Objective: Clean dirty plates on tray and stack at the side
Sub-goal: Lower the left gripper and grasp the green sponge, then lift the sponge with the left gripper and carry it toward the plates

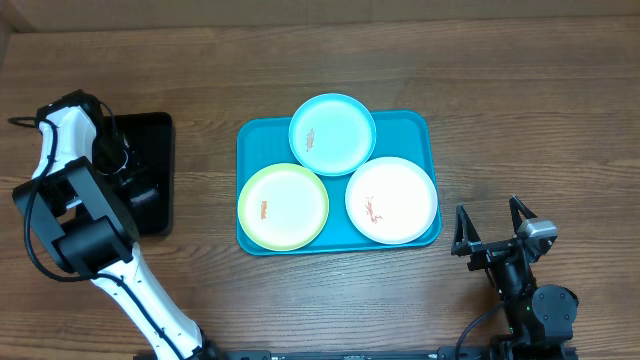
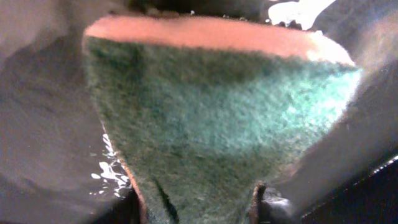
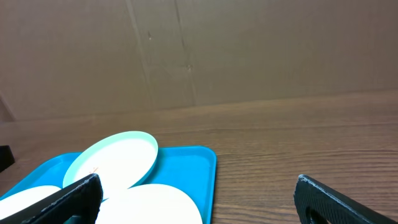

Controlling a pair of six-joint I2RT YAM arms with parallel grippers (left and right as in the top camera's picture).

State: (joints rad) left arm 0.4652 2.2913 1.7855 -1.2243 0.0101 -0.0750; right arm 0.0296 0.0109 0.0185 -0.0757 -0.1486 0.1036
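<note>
step: likely sponge pickup | left tool [image 1: 118, 150] around sponge [image 2: 205, 124], grip can't tell | right tool [image 1: 488, 212] wide open, empty | next: probably scrub smeared plates [image 1: 332, 133]

On the large turquoise rectangular plastic tray [image 1: 415, 130], the light blue round plastic plate [image 1: 332, 133] is lying at the back, overlapping the yellow-green round plate [image 1: 284, 206] front left and the white round plate [image 1: 391, 200] front right. The smaller black rectangular tray [image 1: 158, 135] is sitting well apart to the left.

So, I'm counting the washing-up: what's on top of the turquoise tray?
Three plates: light blue, yellow-green, white, each smeared orange. They cover most of the tray; its floor beneath them is hidden.
</note>
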